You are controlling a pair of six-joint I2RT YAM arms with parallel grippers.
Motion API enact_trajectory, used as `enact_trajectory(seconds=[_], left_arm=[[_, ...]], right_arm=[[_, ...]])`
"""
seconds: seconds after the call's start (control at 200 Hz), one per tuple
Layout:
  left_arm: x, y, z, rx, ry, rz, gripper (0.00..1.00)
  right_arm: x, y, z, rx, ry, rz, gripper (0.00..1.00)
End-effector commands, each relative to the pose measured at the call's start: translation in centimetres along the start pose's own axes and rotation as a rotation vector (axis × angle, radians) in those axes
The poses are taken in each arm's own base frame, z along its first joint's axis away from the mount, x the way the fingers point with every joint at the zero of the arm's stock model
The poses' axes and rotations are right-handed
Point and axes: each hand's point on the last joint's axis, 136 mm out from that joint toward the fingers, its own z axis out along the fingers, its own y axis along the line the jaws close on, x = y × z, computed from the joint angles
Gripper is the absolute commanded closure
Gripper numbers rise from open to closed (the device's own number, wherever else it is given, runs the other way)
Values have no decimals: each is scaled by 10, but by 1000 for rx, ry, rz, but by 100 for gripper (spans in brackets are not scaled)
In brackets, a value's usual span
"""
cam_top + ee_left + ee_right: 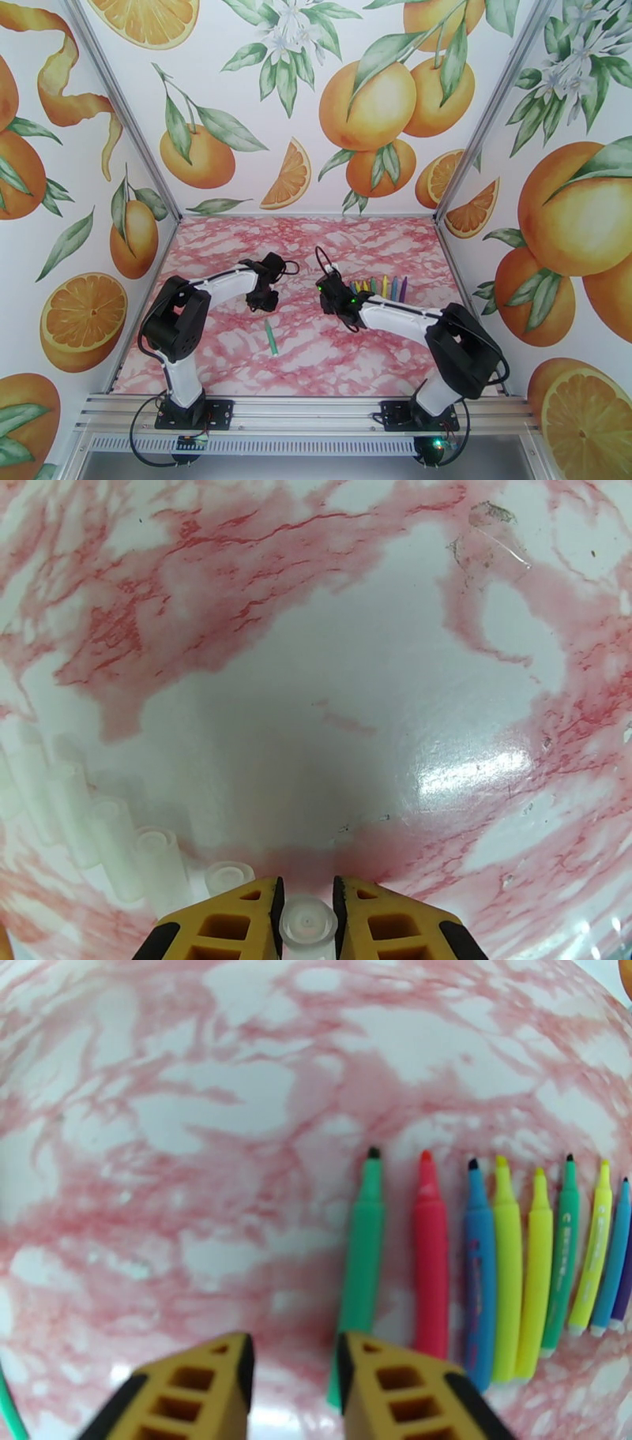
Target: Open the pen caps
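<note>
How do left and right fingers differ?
The left arm's yellow fingers flank a translucent plastic cap; the right arm's yellow fingers have only pink marbled table between. Left gap is narrow, right gap wider. Left sit by a row of clear caps, right by the uncapped coloured pens. Both: same yellow cut-out build.

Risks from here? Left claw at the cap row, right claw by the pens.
1. The clear cap sits between the fingers of the left claw, right beside the row of clear caps; withdrawing could knock it or its neighbours out of line.
2. The right claw, open, hangs close to the nearest green pen of the uncapped row; a sideways move may nudge it.
3. A lone green pen lies between the arms, where a sweep might hit it.
</note>
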Motion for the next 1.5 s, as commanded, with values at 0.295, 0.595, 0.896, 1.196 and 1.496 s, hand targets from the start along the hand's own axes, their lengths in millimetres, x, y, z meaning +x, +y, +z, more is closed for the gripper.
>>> enact_trajectory(seconds=[0.295,0.595,0.896,1.196,1.496], left_arm=[[-23,-4,-48,35,-126,1,72],[-26,10,-83,28,-206,-28,68],[-2,52,-99,120,-294,-219,60],[20,89,-99,178,-383,-418,59],[40,104,-97,204,-409,-494,58]], right_arm=[[15,15,-39,-73,-18,-19,61],[29,44,-56,-152,5,-89,60],[49,96,-67,-219,65,-235,59],[62,160,-61,-281,112,-311,59],[73,210,-39,-323,166,-330,58]])
